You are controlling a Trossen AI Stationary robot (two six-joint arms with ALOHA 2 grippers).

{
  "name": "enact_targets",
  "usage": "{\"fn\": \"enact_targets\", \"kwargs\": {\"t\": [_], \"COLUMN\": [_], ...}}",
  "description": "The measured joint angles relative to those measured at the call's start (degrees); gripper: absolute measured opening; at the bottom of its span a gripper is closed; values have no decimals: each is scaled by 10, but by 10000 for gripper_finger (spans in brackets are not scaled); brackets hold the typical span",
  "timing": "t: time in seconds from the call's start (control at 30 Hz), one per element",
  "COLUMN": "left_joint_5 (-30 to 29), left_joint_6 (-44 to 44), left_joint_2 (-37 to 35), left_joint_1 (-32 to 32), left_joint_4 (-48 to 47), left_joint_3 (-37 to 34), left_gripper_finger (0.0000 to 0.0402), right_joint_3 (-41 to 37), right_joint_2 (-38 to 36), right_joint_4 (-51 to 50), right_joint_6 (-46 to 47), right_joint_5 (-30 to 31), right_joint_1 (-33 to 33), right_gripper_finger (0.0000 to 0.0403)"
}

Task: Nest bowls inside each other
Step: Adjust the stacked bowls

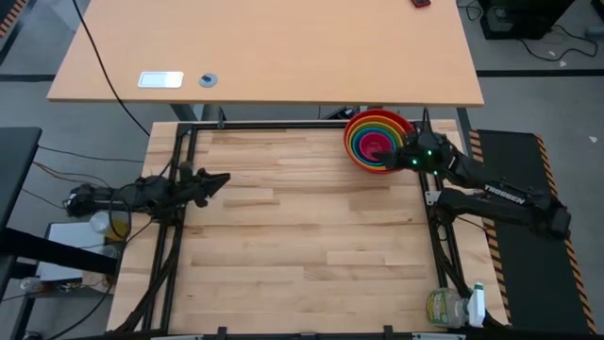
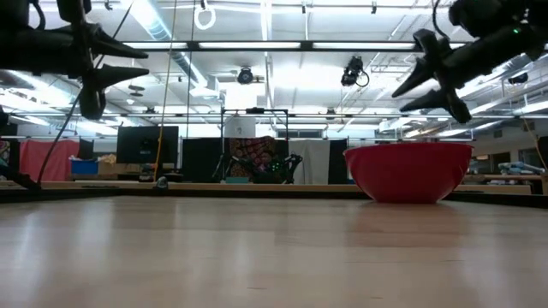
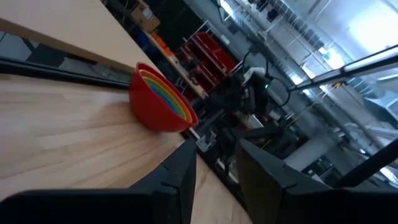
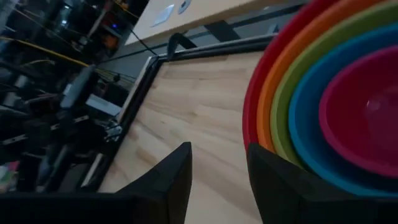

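Note:
The bowls (image 1: 377,140) stand nested in one stack at the table's far right: red outermost, then orange, lime green and blue, with pink innermost (image 4: 360,106). The red bowl (image 2: 408,171) rests on its base on the wood. My right gripper (image 1: 404,156) hangs open just over the stack's right rim, clear of it in the low view (image 2: 424,77); its fingers (image 4: 168,180) have nothing between them. My left gripper (image 1: 219,179) is mostly shut at the table's left edge, raised above the wood (image 2: 128,64), pointing across at the stack (image 3: 155,102).
A black frame rail (image 1: 283,125) runs round the table. A light desk (image 1: 264,47) stands beyond the far edge. A bottle (image 1: 448,307) lies off the near right corner. The wood between the two grippers is bare (image 1: 311,217).

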Motion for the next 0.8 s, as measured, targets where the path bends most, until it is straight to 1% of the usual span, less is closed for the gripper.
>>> {"fn": "enact_targets", "kwargs": {"t": [0.1,0.33,0.57,0.67,0.8], "left_joint_5": [-2,-4,-4,-4,-4], "left_joint_6": [-2,-33,-41,-41,-59], "left_joint_2": [-23,-22,-22,-21,-21], "left_joint_1": [0,0,0,0,0], "left_joint_4": [-1,6,12,12,12], "left_joint_3": [-15,-49,-55,-55,-55], "left_gripper_finger": [115,115,115,115,115], "right_joint_3": [-33,-113,-183,-203,-239], "right_joint_2": [-30,-88,-112,-115,-116], "right_joint_4": [11,92,177,194,252], "right_joint_6": [12,67,127,136,148], "right_joint_5": [-10,-25,-42,-40,-40], "right_joint_1": [0,0,0,0,0], "right_gripper_finger": [156,153,153,153,153]}}
